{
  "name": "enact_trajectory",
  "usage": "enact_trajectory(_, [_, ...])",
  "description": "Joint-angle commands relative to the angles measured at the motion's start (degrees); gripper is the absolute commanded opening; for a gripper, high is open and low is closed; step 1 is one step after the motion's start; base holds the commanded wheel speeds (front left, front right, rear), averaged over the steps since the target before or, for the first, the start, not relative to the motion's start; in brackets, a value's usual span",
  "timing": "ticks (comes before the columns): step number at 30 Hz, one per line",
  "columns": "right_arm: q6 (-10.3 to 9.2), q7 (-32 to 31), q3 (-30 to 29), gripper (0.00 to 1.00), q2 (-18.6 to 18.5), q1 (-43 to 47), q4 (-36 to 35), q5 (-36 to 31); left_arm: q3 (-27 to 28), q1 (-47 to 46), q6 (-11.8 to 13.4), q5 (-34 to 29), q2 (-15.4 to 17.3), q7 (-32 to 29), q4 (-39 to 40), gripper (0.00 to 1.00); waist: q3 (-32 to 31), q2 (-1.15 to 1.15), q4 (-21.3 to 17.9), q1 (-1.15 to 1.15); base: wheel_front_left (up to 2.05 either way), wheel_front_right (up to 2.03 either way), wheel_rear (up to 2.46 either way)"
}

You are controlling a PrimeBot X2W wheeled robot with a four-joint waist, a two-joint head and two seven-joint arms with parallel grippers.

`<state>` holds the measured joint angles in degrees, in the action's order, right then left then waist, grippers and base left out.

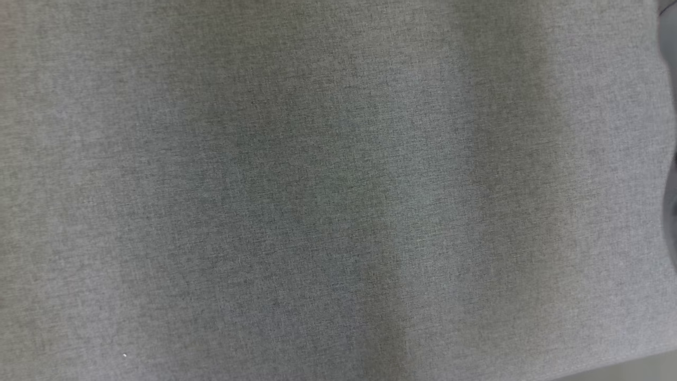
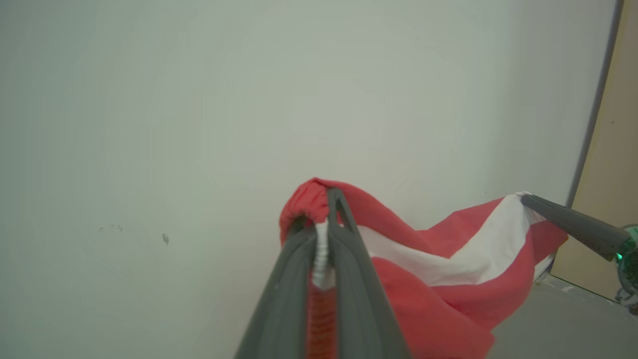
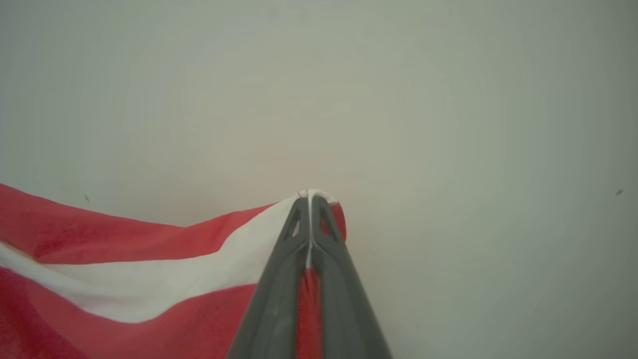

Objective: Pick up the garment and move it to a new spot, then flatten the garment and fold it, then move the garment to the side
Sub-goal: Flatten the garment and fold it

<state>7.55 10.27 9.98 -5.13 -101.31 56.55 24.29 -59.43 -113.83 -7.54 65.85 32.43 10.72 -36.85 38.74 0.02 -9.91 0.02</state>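
The garment [image 2: 448, 259] is red cloth with a broad white stripe, hanging stretched between my two grippers in front of a pale wall. My left gripper [image 2: 326, 199] is shut on one bunched red corner of it. At the right of the left wrist view, the right gripper's dark fingers [image 2: 563, 217] pinch the far corner. In the right wrist view the garment [image 3: 149, 279] trails off to the left, and my right gripper [image 3: 311, 197] is shut on its white-edged corner.
The head view looks down on a grey woven cloth surface [image 1: 317, 190], with a dark edge [image 1: 670, 106] at the far right. A pale wall [image 2: 199, 124] stands behind the garment, with a tan panel [image 2: 613, 174] and grey floor [image 2: 563, 324] at the right.
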Motion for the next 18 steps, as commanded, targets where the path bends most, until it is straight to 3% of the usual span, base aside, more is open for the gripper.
enact_trajectory(1, [-0.13,1.3,0.89,0.0,0.23,2.6,0.34,0.68,-2.0,3.05,0.09,1.4,1.27,0.72,2.06,0.0,0.17,-0.02,-0.4,-0.02,0.0,0.0,0.0])
enact_trajectory(9, [-0.13,3.99,7.13,0.0,-1.33,17.26,-3.26,4.09,-5.53,18.14,0.1,5.51,6.93,4.33,10.37,0.0,-4.96,-0.02,0.16,-0.02,0.0,0.0,0.0])
enact_trajectory(13, [-0.13,4.46,10.16,0.0,-3.2,26.22,-7.38,6.83,0.19,28.52,0.1,4.75,8.19,4.59,14.55,0.0,-8.56,-0.02,0.5,-0.02,0.0,0.0,0.0])
enact_trajectory(18, [-0.13,4.68,12.35,0.0,-5.09,36.64,-11.9,9.0,6.44,42.6,0.12,1.39,6.67,4.49,18.66,0.0,-12.66,-0.02,1.25,-0.02,0.0,0.0,0.0])
